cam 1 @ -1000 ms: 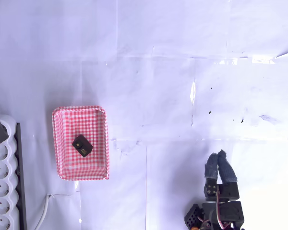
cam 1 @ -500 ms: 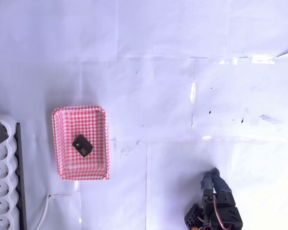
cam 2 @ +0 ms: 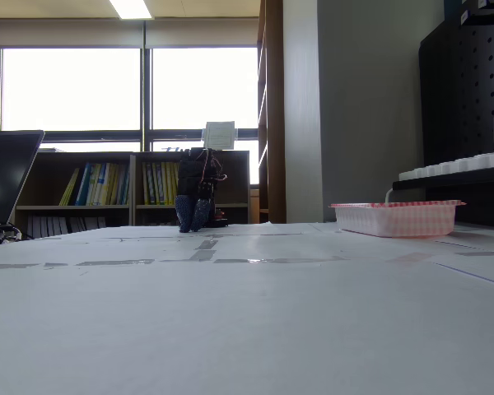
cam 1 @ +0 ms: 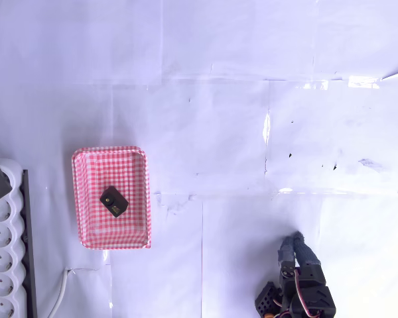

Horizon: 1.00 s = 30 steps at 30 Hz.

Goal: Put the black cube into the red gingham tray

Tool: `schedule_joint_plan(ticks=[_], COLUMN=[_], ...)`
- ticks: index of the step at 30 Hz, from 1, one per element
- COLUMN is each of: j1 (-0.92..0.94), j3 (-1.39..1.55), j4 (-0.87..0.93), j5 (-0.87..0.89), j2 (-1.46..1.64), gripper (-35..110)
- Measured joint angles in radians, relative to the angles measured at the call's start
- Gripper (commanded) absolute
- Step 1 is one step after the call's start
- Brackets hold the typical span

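Red gingham tray [cam 1: 110, 156] already holds the black cube [cam 1: 113, 201], flat on its floor near centre, so we judge the task done. Gripper [cam 1: 295, 242] sits well right of the tray, empty, jaws pressed together, parked.

The overhead view looked straight down; the fixed view sat low at table [cam 2: 247, 313] level, probably opposite the arm [cam 2: 198, 193], sharing the red gingham tray [cam 1: 79, 199].

Black arm [cam 1: 298, 295] with blocky servo housings, red and white wires, and a pincer [cam 1: 293, 244] wrapped in grey-blue padding.
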Motion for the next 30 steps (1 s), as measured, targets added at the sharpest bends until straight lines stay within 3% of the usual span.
schedule_joint_plan(ticks=[30], j1=[-0.009], j3=[0.000], j4=[0.000], j5=[0.000], j2=[0.000], gripper=[1])
